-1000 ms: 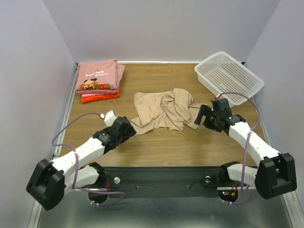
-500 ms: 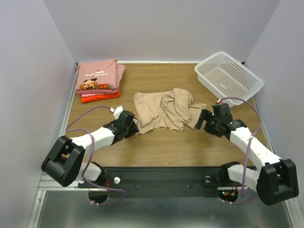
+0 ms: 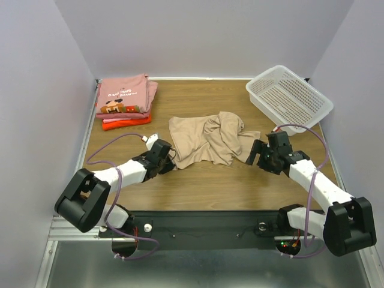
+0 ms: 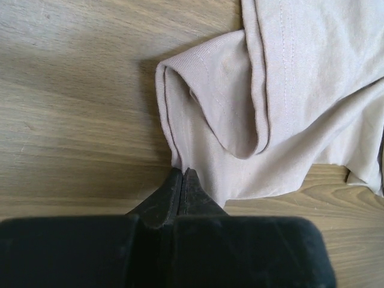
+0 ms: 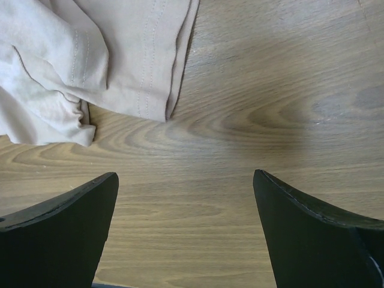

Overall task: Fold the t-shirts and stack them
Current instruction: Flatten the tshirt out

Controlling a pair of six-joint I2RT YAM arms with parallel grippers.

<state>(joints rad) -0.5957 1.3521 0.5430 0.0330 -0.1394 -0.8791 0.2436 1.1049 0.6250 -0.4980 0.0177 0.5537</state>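
A crumpled tan t-shirt (image 3: 207,138) lies in the middle of the wooden table (image 3: 216,180). My left gripper (image 3: 172,162) is at its near left corner. In the left wrist view the left gripper (image 4: 182,173) is shut, its tips pinching the folded hem of the tan t-shirt (image 4: 288,90). My right gripper (image 3: 255,153) sits just off the shirt's right side. It (image 5: 186,180) stands wide open over bare wood, with the tan t-shirt (image 5: 120,54) ahead of it to the left. Folded pink t-shirts (image 3: 125,96) are stacked on a red-orange one (image 3: 123,123) at the back left.
A white perforated basket (image 3: 288,96) stands at the back right corner. Walls close in the table on the left, back and right. Purple cables loop over both arms.
The left arm reached forward to the shirt's near left corner and its gripper closed there. The right gripper shifted slightly toward the near edge and stayed open.
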